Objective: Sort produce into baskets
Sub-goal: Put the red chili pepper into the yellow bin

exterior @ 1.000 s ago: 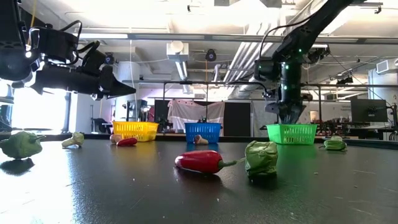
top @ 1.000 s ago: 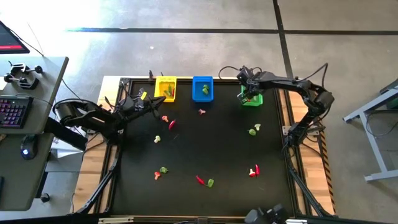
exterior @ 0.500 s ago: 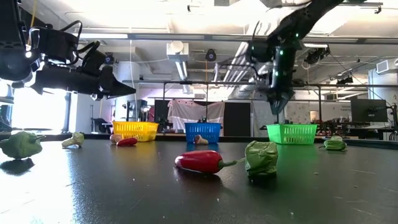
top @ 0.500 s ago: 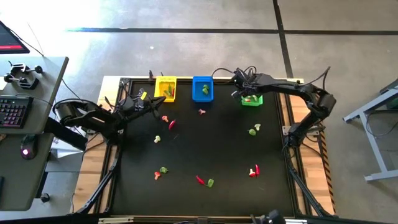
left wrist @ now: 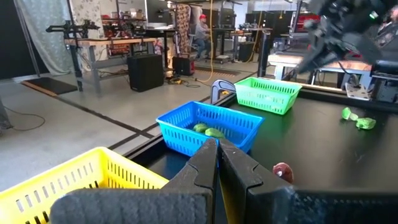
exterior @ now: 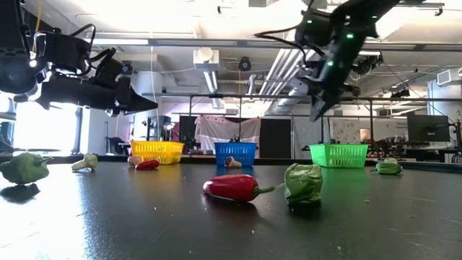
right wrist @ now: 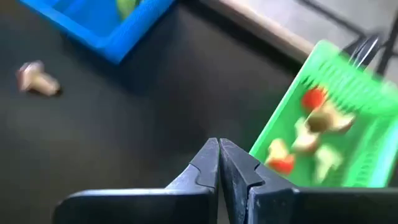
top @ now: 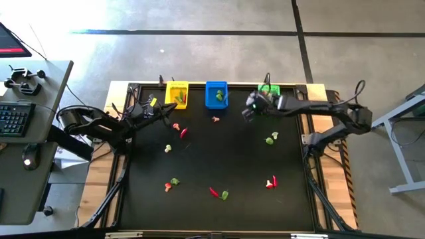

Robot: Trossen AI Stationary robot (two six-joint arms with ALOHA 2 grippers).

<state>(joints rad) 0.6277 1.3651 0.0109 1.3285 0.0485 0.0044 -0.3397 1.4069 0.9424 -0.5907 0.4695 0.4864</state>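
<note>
Three baskets stand in a row at the table's far edge: yellow (top: pixel 176 93), blue (top: pixel 216 94) and green (top: pixel 268 88). The green basket (right wrist: pixel 329 130) holds several white-and-red mushroom pieces, and the blue basket (left wrist: pixel 208 127) holds green pieces. Produce lies scattered on the black table, among it a red chilli (exterior: pixel 234 188) and a green piece (exterior: pixel 303 182) near the front. My right gripper (top: pixel 246 113) hangs shut and holds nothing, above the table between the blue and green baskets. My left gripper (top: pixel 171 109) is shut with nothing in it, raised just in front of the yellow basket.
A mushroom (top: pixel 216 119) lies before the blue basket. Another mushroom (top: pixel 176 125) and a chilli (top: pixel 184 132) lie near my left gripper. Green pieces (top: pixel 270 138) lie at the right. More pieces (top: pixel 219 193) sit toward the near edge. Around them the table's middle is bare black mat.
My right gripper has risen from over the green basket and swung toward the table's left, tipping from straight down to a slant. Its fingers have shut with nothing in them. My left arm has kept still.
</note>
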